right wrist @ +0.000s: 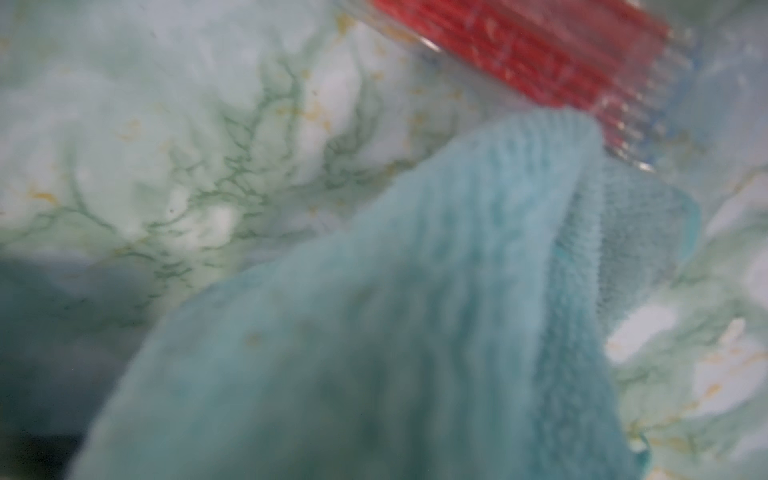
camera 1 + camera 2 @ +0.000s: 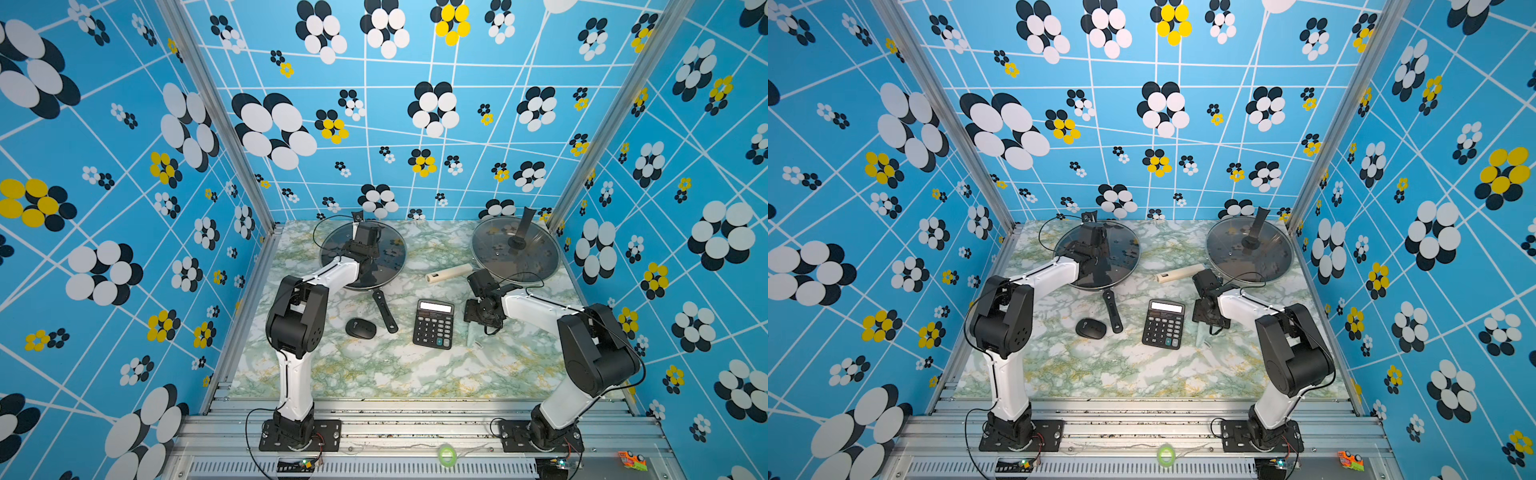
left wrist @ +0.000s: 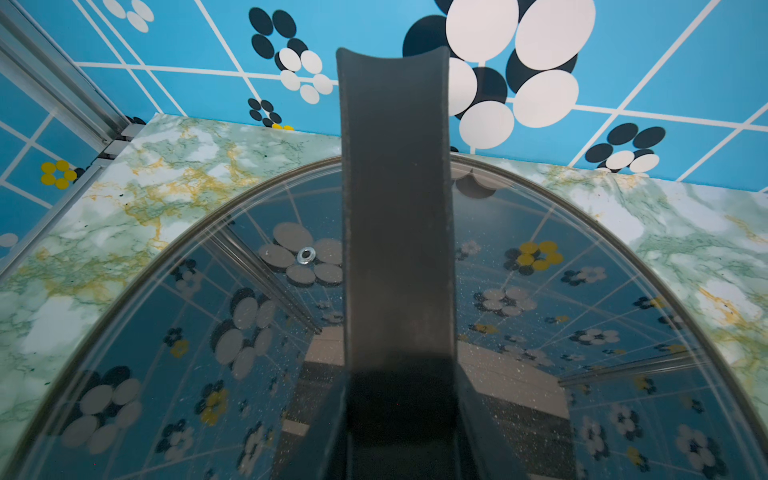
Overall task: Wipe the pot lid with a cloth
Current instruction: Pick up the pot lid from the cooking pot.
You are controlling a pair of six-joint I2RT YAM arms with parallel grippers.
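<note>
1. Two glass lids are sitting at the back of the desk (image 2: pixel 374 365). Judging by the arms, the pot lid (image 2: pixel 390 259) on the left is the one being worked on. The other lid (image 2: pixel 498 249) is sitting alone at the back right.
2. No wiping is showing yet. The cloth (image 2: pixel 473 337) is lying well apart from the pot lid, so I am judging the task as barely begun. Lifting the cloth, carrying it across and the rubbing itself are all waiting.
3. Left claw (image 2: pixel 367 239) is standing over the lid's middle, part closed around its upright dark handle (image 3: pixel 395 199). The handle is filling the middle of the left wrist view. It is looking like a steadying grip.
4. Right claw (image 2: pixel 478 321) is pointing down onto the cloth, just beside the calculator (image 2: pixel 433 324). Its jaws are hiding in both top views and the right wrist view is badly blurred. I cannot tell how wide it is standing, or whether it is gripping anything.
5. Cloth is looking pale mint, soft and looped like towelling. It is bunching into a raised fold rather than lying flat. That fold is touching a red-ribbed clear strip (image 1: pixel 519 54) that I cannot identify.
6. Lid glass is looking clear but speckled with fine spots and is mirroring the blue flowered walls (image 3: pixel 665 62). A small metal vent hole (image 3: pixel 306 255) is sitting beside the handle.
</note>
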